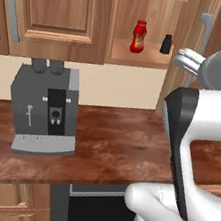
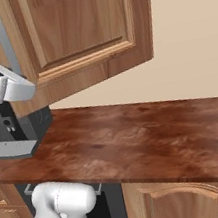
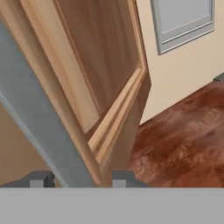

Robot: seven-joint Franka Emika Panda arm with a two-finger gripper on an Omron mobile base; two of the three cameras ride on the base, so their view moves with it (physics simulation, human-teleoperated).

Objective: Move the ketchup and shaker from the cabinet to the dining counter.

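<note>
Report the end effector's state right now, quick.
End effector: shut on the cabinet door handle, door swung open.

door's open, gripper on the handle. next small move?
Probably keep hold of the handle and swing the door further open. The door stands partly swung out, and the ketchup and shaker sit exposed on the cabinet shelf. Then reach for the ketchup.
</note>
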